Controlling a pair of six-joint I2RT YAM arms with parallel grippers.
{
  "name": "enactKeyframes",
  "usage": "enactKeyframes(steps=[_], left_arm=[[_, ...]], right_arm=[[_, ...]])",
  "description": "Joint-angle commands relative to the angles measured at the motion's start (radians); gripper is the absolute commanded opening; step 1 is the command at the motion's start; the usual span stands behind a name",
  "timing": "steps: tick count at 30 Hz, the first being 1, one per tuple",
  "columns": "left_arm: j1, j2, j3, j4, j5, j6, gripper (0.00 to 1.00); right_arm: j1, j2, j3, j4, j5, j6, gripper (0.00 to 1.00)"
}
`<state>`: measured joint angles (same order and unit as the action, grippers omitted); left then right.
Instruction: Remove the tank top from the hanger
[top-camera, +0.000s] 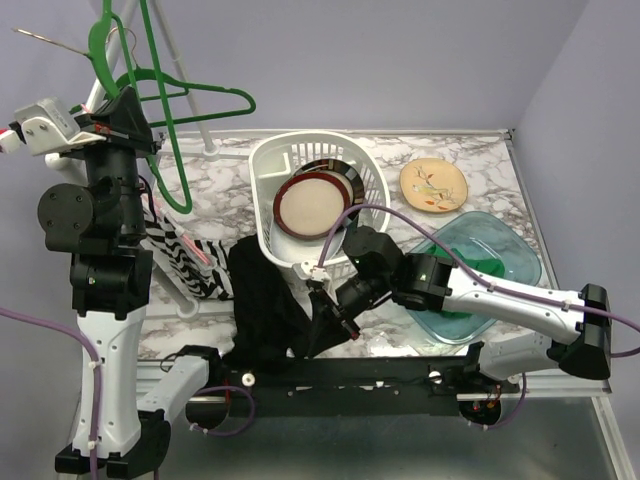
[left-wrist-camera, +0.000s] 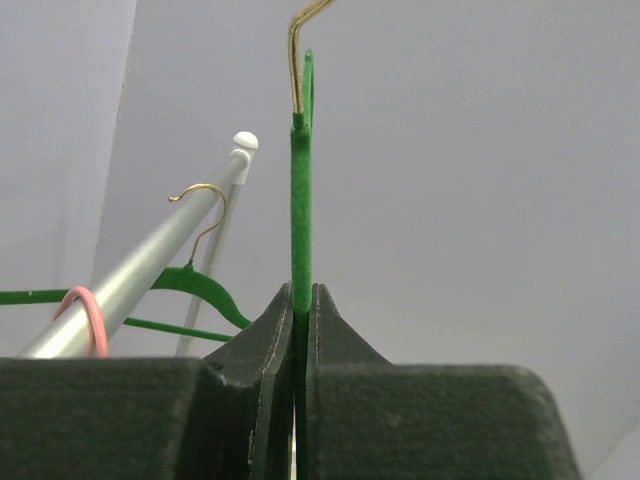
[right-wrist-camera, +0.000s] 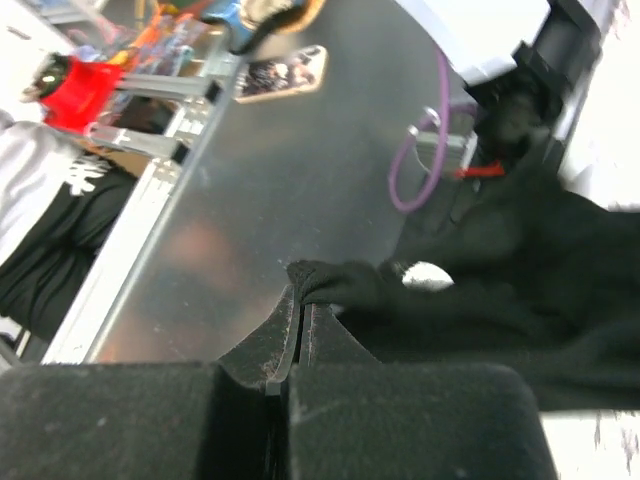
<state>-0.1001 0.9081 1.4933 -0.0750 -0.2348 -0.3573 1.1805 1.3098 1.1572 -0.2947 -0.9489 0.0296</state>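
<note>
The left end effector (left-wrist-camera: 302, 300) is raised high at the left side, and its fingers are pressed together on one shoulder of the green hanger (left-wrist-camera: 301, 220), a little way from the gold hook. In the overhead view the frame of this hanger looks bare; I see no cloth on it. The black tank top (top-camera: 262, 300) lies in a heap on the marble surface (top-camera: 225, 170), near the front edge and beside a striped cloth (top-camera: 185, 250). Part of it seems to hang over that edge. The right end effector (right-wrist-camera: 300, 300) is well above the marble surface, and its fingers are closed on a fold of the black fabric.

By my judgement the garment is already free from the hanger, so only the setting down and the release remain.

The main risk is at the front edge. If the right arm lets go while much of the fabric hangs over it, the weight could pull the tank top down off the surface. If the arm pulls back without opening, it may drag the cloth along. The white basket (top-camera: 275, 150) of dishes and the green glass dish (top-camera: 500, 265) are close to the right arm, and a wide swing could knock them. The hanger is thin, and it could turn or slip in the left grip.
</note>
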Motion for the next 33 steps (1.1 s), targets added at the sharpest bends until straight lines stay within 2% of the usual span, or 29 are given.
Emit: enactKeyframes(steps=[1,7,10,16,22,27,30,33], left_arm=[[0.002,0.006,0.03,0.035,-0.021,-0.026,0.0],[0.002,0.006,0.079,-0.098,0.047,-0.019,0.0],[0.002,0.0,0.126,-0.216,0.092,-0.008,0.0],[0.0,-0.037,0.179,-0.35,0.189,-0.019,0.0],[0.0,-0.054,0.216,-0.442,0.311,-0.031,0.0],[0.002,-0.055,0.237,-0.479,0.373,-0.032,0.0],[0.002,-0.063,0.239,-0.479,0.384,-0.037,0.0],[0.0,-0.074,0.226,-0.465,0.396,-0.054,0.0]], right_arm=[[0.013,-0.075,0.016,-0.02,0.168,0.025,0.01],[0.013,-0.148,0.122,-0.03,0.347,0.124,0.01],[0.011,-0.199,0.197,-0.076,0.487,0.161,0.01],[0.011,-0.271,0.421,-0.153,0.735,0.138,0.01],[0.011,-0.25,0.669,-0.186,1.008,-0.008,0.01],[0.011,-0.183,0.844,-0.147,1.246,-0.219,0.01],[0.011,-0.155,0.914,-0.083,1.343,-0.377,0.01],[0.011,-0.152,0.868,0.121,1.51,-0.587,0.01]])
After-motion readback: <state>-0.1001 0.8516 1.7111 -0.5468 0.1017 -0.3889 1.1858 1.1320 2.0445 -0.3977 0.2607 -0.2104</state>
